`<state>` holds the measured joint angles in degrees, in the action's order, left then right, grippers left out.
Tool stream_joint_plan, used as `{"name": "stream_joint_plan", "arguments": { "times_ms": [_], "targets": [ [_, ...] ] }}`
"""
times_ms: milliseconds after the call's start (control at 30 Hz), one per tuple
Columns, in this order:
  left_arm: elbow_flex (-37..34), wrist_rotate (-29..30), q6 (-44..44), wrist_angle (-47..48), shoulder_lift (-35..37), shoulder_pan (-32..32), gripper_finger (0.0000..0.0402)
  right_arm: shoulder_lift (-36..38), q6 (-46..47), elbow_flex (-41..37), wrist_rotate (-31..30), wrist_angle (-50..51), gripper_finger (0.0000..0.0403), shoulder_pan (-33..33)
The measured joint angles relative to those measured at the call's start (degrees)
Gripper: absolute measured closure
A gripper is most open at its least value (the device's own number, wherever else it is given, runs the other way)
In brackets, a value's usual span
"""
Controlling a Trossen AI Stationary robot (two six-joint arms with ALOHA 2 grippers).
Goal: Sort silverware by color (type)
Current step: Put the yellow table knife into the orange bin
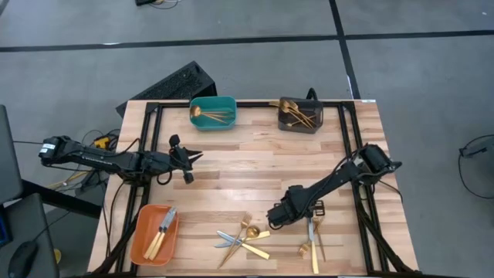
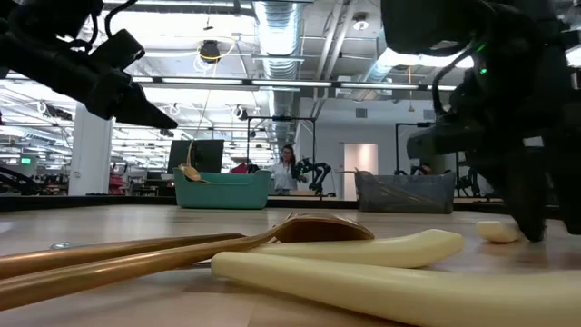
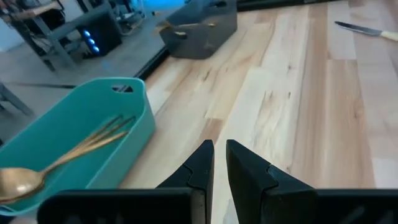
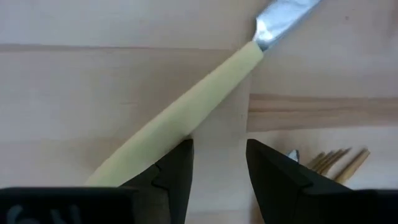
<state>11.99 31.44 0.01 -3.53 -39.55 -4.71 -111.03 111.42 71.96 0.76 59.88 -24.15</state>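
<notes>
Under the right hand (image 4: 217, 171), fingers spread and empty, the cream-handled, silver-bladed knife (image 4: 186, 112) lies flat on the wooden surface (image 4: 93, 74): light, stiff, probably slippery, best pinched mid-handle; the left hand (image 3: 219, 168) hovers clenched, empty.

Your wooden slat table (image 1: 255, 170) carries three bins: teal bin (image 1: 214, 113) at 11 o'clock, dark grey bin (image 1: 300, 115) at 1 o'clock, orange bin (image 1: 153, 234) at 8 o'clock. Loose silverware (image 1: 245, 238) lies directly on wood at 6 o'clock, knives crossed; more pieces just beside, toward 5 o'clock.
</notes>
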Motion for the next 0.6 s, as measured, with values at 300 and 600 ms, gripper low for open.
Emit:
{"name": "stream_joint_plan", "arguments": {
  "times_ms": [300, 600],
  "targets": [
    [0.0, -0.42, 2.14, -4.48, -1.07, 0.44, 0.037, 5.14, -9.18, 0.77, -13.33, 7.33, 0.0227, 3.88],
    [0.02, -1.42, 10.98, -13.07, -2.1, 5.02, 0.037, 5.04, -18.63, 0.82, -8.07, 6.93, 0.0227, 11.73]
  ]
}}
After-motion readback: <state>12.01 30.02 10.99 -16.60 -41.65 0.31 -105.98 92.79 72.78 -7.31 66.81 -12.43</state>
